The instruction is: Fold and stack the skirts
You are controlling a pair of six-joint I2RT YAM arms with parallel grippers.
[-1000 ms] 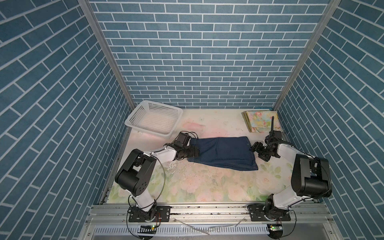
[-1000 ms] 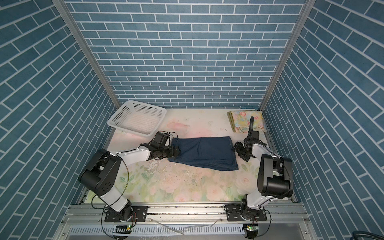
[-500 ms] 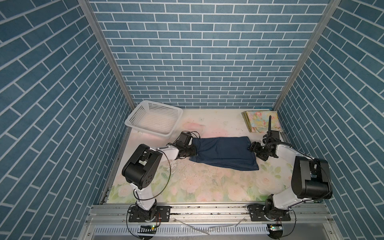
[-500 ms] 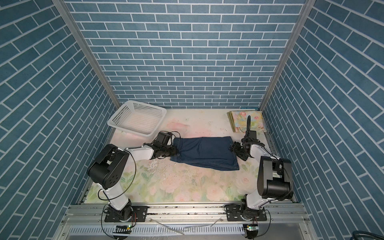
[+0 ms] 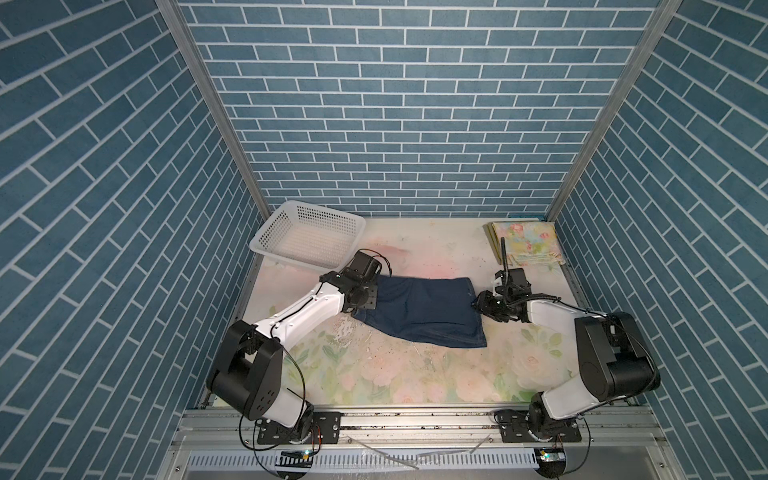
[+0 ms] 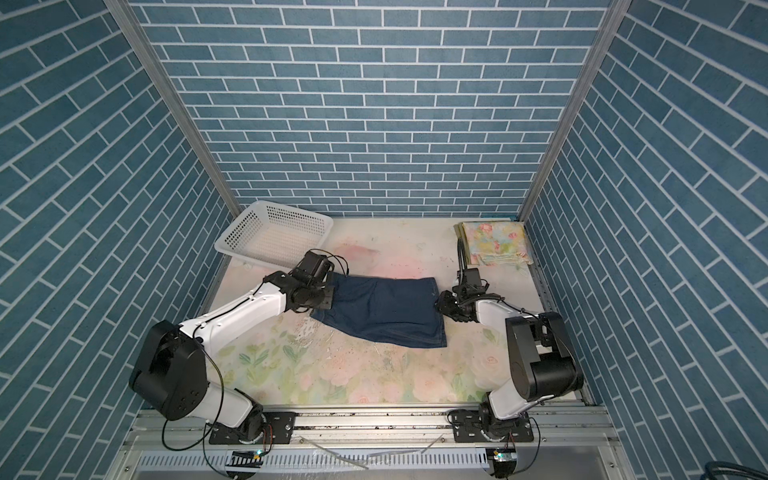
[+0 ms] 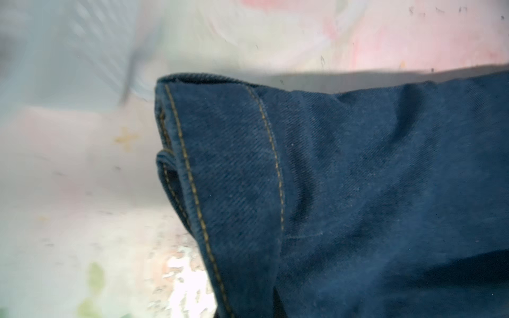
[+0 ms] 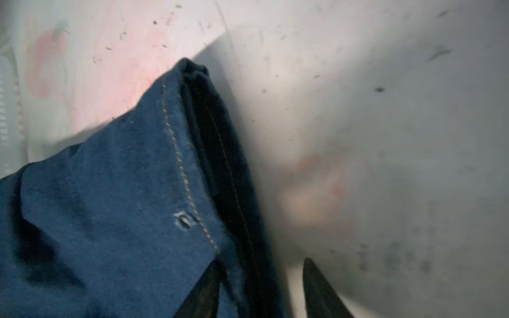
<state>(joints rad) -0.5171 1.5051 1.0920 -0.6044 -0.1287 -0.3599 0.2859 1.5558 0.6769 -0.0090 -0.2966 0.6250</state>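
Note:
The dark blue denim skirt (image 5: 424, 316) (image 6: 386, 313) lies flat mid-table. My left gripper (image 5: 376, 296) (image 6: 331, 296) is at its left edge. The left wrist view is filled with denim (image 7: 358, 192) bunching toward the jaws, and that edge is lifted slightly; the fingers are hidden. My right gripper (image 5: 478, 302) (image 6: 439, 306) (image 8: 261, 291) sits at the right edge. One of its fingers (image 8: 203, 294) rests on the denim (image 8: 110, 206). The other finger (image 8: 319, 289) stands clear of the hem. The folded floral skirt (image 5: 525, 243) (image 6: 494, 243) lies at the back right. The olive-green skirt is not clearly visible.
A white perforated basket (image 5: 324, 209) (image 6: 286, 209) stands at the back left, just behind the left wrist. Blue brick walls close in the table on three sides. A metal rail (image 5: 415, 424) runs along the front edge by both arm bases.
The left gripper has shut on the denim's left edge. The right jaws have narrowed around the right edge. The skirt has shifted to the left.

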